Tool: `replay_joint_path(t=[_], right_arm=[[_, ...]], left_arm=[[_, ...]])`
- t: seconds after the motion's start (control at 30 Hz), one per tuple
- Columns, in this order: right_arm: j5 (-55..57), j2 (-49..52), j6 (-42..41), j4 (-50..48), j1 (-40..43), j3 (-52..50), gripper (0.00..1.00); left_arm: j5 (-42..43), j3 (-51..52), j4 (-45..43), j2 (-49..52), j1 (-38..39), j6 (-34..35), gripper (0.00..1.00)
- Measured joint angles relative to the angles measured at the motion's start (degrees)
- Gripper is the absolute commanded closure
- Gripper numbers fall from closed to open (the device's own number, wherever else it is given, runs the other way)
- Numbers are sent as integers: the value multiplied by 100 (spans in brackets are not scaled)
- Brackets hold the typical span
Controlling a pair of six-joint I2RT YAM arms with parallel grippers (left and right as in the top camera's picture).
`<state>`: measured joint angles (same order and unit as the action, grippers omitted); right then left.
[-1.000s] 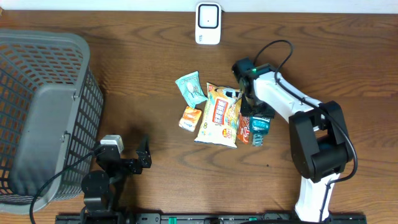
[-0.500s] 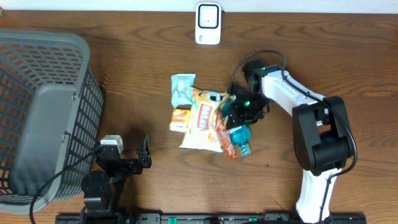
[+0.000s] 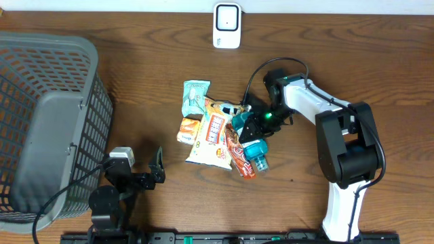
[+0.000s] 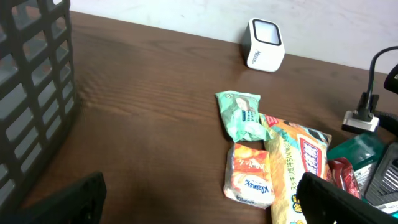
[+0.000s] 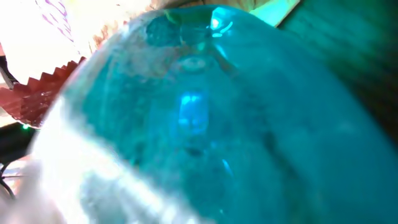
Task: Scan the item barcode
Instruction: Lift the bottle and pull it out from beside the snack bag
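Obs., bench as seen from overhead. The teal bottle (image 3: 256, 152) lies on the wooden table (image 3: 352, 68) at the right edge of a small pile of goods, touching a red packet (image 3: 240, 154) on its left. Beside those lies a large yellow-and-white snack bag (image 3: 210, 134), with an orange packet (image 3: 188, 130) and a green packet (image 3: 195, 96) at the pile's left. The white barcode scanner (image 3: 226, 26) stands at the table's far edge, well apart from the pile.

The right gripper (image 3: 259, 126) sits directly over the upper end of the bottle. Its wrist camera is filled with blurred teal plastic (no fingers visible there), so we cannot tell whether the jaws are clamped on the bottle or merely pressed against it; contact seems likely.

The left gripper (image 4: 199, 186) hangs in the air at the near edge, next to the grey basket (image 3: 41, 81), jaws spread wide and holding nothing. It points toward the pile.
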<state>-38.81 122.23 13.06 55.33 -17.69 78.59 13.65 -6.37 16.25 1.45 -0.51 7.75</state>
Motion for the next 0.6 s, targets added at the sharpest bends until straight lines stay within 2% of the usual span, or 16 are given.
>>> replay_joint_path(t=[0.13, 0.23, 0.43, 0.6], right_arm=[[262, 0, -177, 118, -9, 103, 84], [1213, 2, -435, 498, -11, 514, 84], [2649, 66, -776, 1029, -31, 1259, 70], [3171, 66, -988, 885, -201, 1390, 60]], left_arm=[[0, 0, 0, 0, 0, 0, 2], [0, 0, 0, 0, 0, 0, 2], [0, 0, 0, 0, 0, 0, 2], [0, 0, 0, 0, 0, -2, 2]])
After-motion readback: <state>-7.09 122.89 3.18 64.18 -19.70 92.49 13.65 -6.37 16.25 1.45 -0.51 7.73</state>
